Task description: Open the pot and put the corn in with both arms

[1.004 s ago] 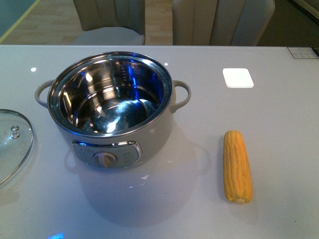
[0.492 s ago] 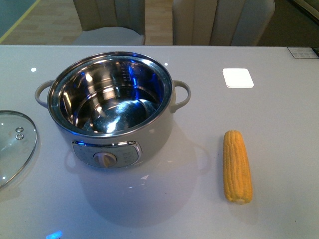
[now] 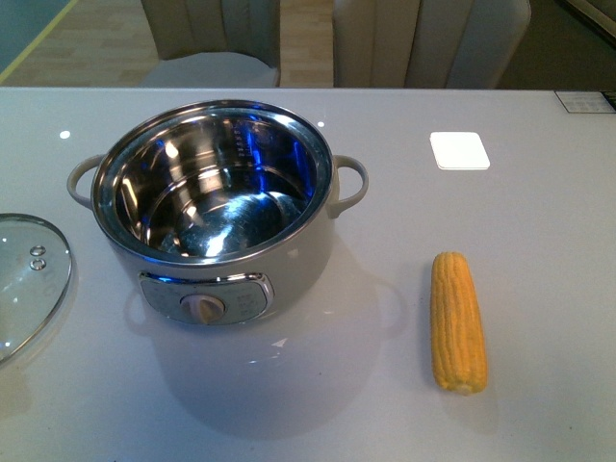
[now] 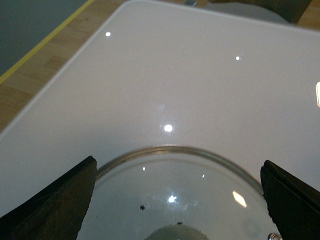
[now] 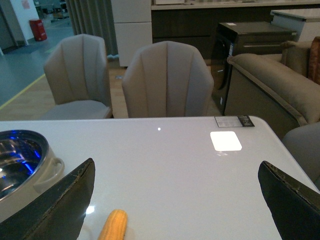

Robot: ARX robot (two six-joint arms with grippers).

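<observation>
Left hand (image 4: 172, 202), jaws wide apart, apparently hovers over glass lid (image 4: 200, 182)

Pot (image 3: 217, 207) stood upright, uncovered, steel interior empty, partly behind one of the fingers (image 5: 55, 210) of the right gripper (image 5: 176, 162). Corn cob (image 3: 458, 320) lay flat, untouched, between those fingers.

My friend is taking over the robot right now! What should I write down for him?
Left gripper: open, holding nothing, above the round glass lid.
Right gripper: open, empty.
Large cream-white electric pot with shiny steel inside: uncovered, empty.
Lid lies flat on the white table, left of the pot.
Yellow corn cob: on the table, right of the pot.
Done: lid off. To do: put corn in pot.
</observation>
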